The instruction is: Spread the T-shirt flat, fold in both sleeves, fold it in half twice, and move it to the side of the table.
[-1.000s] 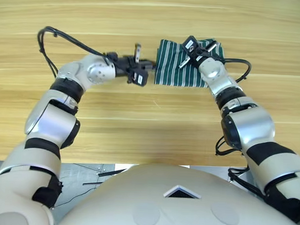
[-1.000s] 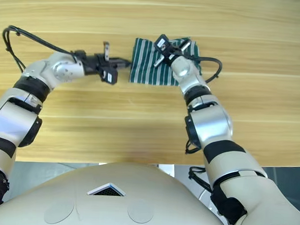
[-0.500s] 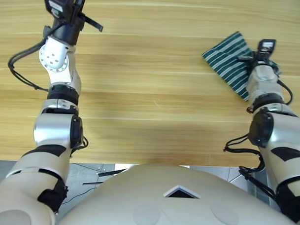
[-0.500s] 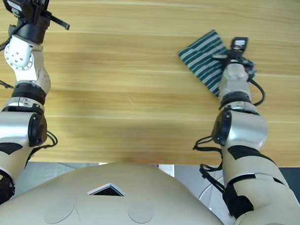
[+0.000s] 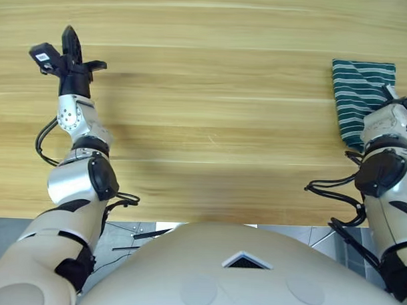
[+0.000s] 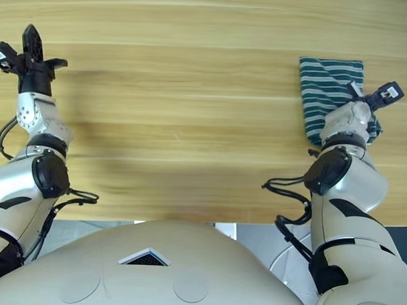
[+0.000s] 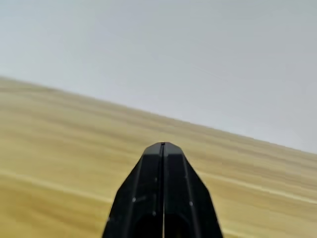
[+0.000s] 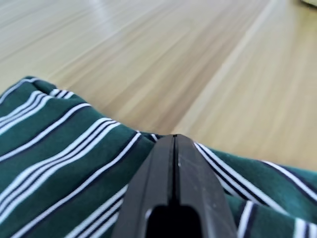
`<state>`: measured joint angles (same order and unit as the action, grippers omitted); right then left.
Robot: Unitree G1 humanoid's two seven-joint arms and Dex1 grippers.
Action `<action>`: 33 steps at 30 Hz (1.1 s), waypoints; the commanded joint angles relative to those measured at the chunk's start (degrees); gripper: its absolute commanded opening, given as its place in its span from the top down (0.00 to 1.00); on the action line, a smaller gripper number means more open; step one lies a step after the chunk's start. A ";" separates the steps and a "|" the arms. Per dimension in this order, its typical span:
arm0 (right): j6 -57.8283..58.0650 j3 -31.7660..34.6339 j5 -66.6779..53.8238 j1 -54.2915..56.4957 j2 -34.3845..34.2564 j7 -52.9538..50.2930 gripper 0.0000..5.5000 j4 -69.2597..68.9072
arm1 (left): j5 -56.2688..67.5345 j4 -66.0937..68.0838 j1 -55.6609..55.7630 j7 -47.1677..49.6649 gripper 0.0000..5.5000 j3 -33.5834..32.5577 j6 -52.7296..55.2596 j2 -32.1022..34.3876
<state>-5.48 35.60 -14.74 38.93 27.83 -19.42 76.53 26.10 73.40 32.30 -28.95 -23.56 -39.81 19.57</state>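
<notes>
Head stereo pair looking down, two wrist cameras set low along the fingers

Both eye views look forward and steeply down from the head onto the wooden table (image 5: 211,126) from well above. They share nearly the whole scene, one offset sideways from the other: both arms and the folded T-shirt (image 6: 326,90) at the table's right side. The left wrist view sits just behind the left gripper (image 7: 162,148), facing along its closed fingers over bare table toward a pale wall (image 7: 198,59). The right wrist view looks along the right gripper (image 8: 173,141), very near the striped cloth, which it shares with the eye views
</notes>
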 commanded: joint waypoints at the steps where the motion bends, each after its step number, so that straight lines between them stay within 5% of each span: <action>1: -2.11 -1.21 1.37 2.21 0.06 -2.33 0.99 0.10 | -1.99 1.35 0.06 3.32 1.00 -1.00 2.98 -0.12; 13: -23.23 -15.82 16.23 7.83 -2.60 -14.85 0.99 -7.64 | -6.00 2.37 0.33 6.42 1.00 -2.75 7.44 -0.44; 18: -27.04 -39.89 44.88 7.68 -9.69 -30.98 0.99 -16.83 | -8.30 2.72 0.44 8.01 1.00 -2.33 8.30 0.14; 22: -20.37 -55.74 57.45 8.70 -19.58 -23.18 0.99 -5.21 | -10.11 2.83 0.76 9.19 1.00 -1.82 8.93 0.31; 26: -19.71 -53.94 52.46 6.76 -22.89 -12.32 0.99 0.32 | -11.68 2.95 1.50 9.91 1.00 -1.27 9.83 -0.06; 33: -17.22 -36.95 31.39 5.06 -23.83 11.40 0.99 1.29 | -13.52 3.07 2.27 10.14 1.00 -1.31 11.10 -0.48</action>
<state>-24.67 -5.51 21.32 43.95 4.50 -12.96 77.46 13.03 75.86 33.61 -19.02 -24.98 -30.06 19.38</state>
